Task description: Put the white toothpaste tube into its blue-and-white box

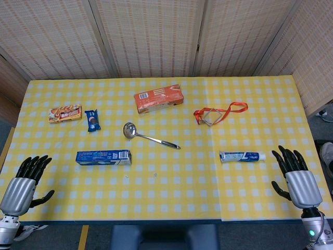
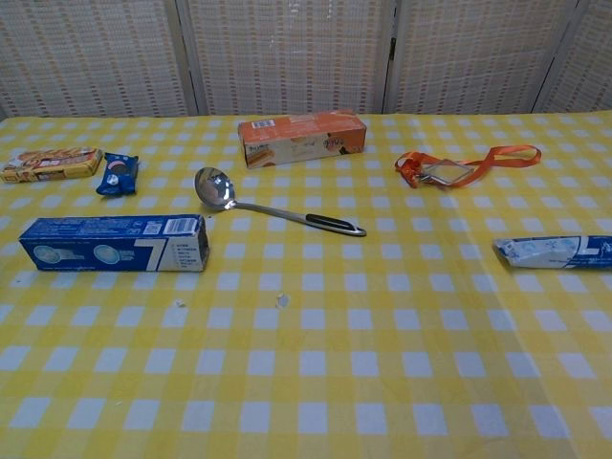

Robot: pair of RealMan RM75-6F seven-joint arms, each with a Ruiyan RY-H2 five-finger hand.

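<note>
At the near left corner of the bench the left hand point(image 1: 23, 182) rests open and empty, the blue-and-white box point(image 1: 103, 157) lies just right of it, the white toothpaste tube point(image 1: 242, 156) lies well right, and the right hand point(image 1: 296, 179) rests open, holding nothing.

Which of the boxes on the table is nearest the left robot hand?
The blue-and-white box, lying flat just up and right of the left robot hand. The orange box and the small snack box sit farther back.
</note>
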